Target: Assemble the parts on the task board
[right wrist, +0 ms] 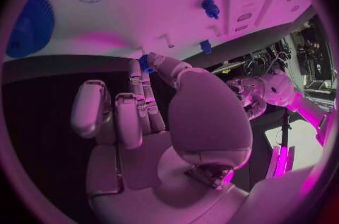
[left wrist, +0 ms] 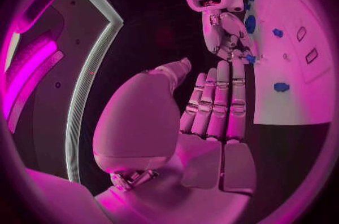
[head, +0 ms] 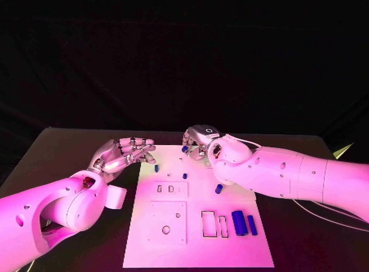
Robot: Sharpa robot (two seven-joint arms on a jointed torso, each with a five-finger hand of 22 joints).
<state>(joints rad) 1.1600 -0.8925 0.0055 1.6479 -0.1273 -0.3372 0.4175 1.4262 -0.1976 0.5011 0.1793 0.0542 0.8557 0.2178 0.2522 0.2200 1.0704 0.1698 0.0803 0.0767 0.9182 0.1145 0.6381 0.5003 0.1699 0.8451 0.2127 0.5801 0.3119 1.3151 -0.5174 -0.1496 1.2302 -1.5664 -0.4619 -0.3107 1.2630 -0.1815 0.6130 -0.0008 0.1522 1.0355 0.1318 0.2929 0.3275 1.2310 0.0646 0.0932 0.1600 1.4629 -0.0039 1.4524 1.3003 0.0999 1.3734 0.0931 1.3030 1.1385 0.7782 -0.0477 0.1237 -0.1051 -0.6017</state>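
Observation:
The white task board (head: 193, 238) lies in the middle of the black table. My right hand (head: 202, 140) is down at the board's far edge and pinches a small blue part (right wrist: 144, 61) between thumb and fingertips; that part (left wrist: 250, 58) shows at its fingertips too. My left hand (head: 123, 154) hangs just off the board's far left corner with fingers (left wrist: 215, 100) stretched out and nothing in them. A small blue peg (head: 156, 168) stands near the board's left edge and another blue part (head: 219, 188) lies mid-board. Two long blue parts (head: 239, 222) lie beside the rectangular slots.
The board carries rectangular slots (head: 208, 223), small slots (head: 170, 188) and round holes (head: 165, 229). The black table (head: 62, 147) extends left and right of the board. A pale cable (head: 315, 212) runs under my right arm.

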